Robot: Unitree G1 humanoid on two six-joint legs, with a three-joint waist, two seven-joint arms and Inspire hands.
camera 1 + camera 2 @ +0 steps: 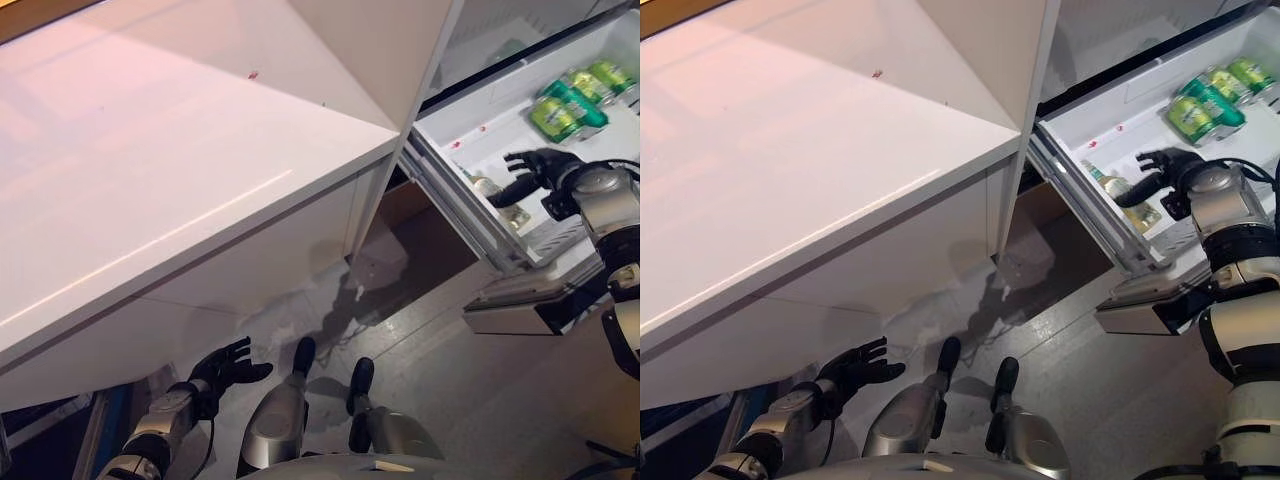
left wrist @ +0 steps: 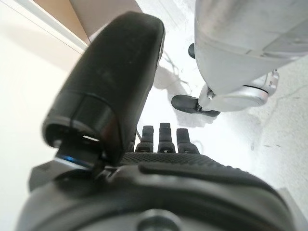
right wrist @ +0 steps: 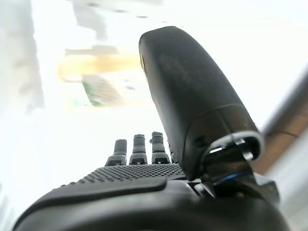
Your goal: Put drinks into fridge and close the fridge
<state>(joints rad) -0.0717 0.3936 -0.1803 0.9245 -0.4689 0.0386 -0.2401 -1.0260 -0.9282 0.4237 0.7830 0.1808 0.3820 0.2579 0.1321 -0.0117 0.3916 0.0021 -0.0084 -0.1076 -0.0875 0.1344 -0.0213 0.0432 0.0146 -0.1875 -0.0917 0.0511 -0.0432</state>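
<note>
The fridge (image 1: 470,135) stands open at the right. Green cans (image 1: 570,105) lie together on its white shelf at the back. A clear bottle with a pale drink and a green label (image 1: 1120,190) lies near the shelf's front edge; it also shows in the right wrist view (image 3: 101,82). My right hand (image 1: 1168,165) is open and empty inside the fridge, just above and beside that bottle, with fingers spread (image 3: 139,149). My left hand (image 1: 228,368) hangs open and empty low at the left, under the white counter's edge; it also shows in the left wrist view (image 2: 168,168).
A large white counter (image 1: 150,180) takes up the left and middle, its corner close to the fridge opening. A grey and dark panel (image 1: 520,310) juts out below the fridge shelf. A brown surface (image 1: 410,215) lies between counter and fridge. Pale floor (image 1: 440,370) lies below.
</note>
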